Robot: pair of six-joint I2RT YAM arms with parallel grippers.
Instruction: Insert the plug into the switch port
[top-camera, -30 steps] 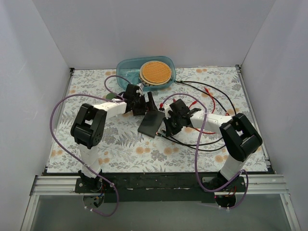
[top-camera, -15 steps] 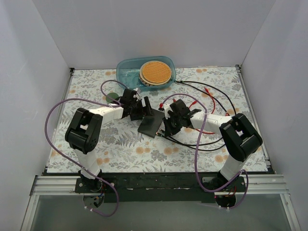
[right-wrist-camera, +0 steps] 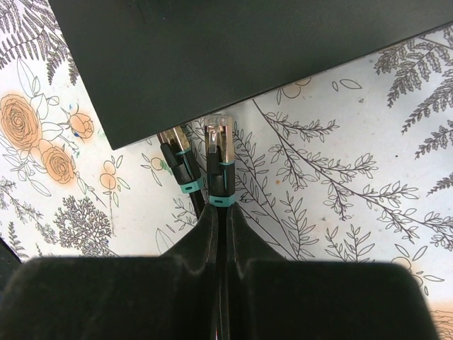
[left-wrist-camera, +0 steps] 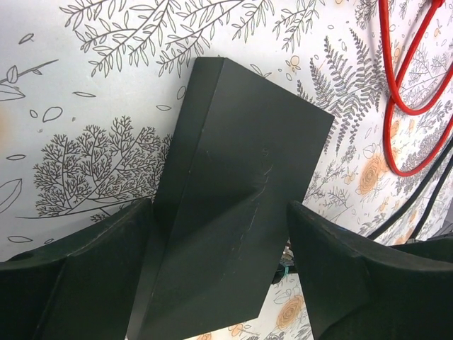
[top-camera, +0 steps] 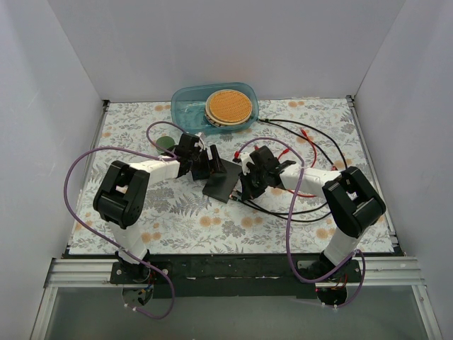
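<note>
Since a second ago, the left arm's elbow has been swinging outward toward the left wall, and the switch (left-wrist-camera: 233,205) has stayed where it was on the table (top-camera: 177,212). The right arm is hardly shifting.

The left gripper (left-wrist-camera: 219,210) is straddling the switch's far end, its fingers (left-wrist-camera: 85,276) spread wide and pressing against both long sides, so it is grasping the box. In the left wrist view the switch is sitting tilted, one side face turned up.

The right gripper (right-wrist-camera: 219,212) is clenching the plug (right-wrist-camera: 219,152) just behind its teal boot, jaws almost closed on the cable. The plug's clear tip is pointing straight at the switch's near edge and meeting it; whether it is entering a port cannot be told. A second plug (right-wrist-camera: 175,152) is lying just beside it on the left, also at that edge.

Both forearms are reaching inward, low over the table, and facing each other across the switch at mid-table.

A red cable (left-wrist-camera: 403,85) is looping just right of the switch, and black cables (top-camera: 318,134) are running behind the right arm. A blue tub (top-camera: 185,106) is standing well apart at the back edge.
</note>
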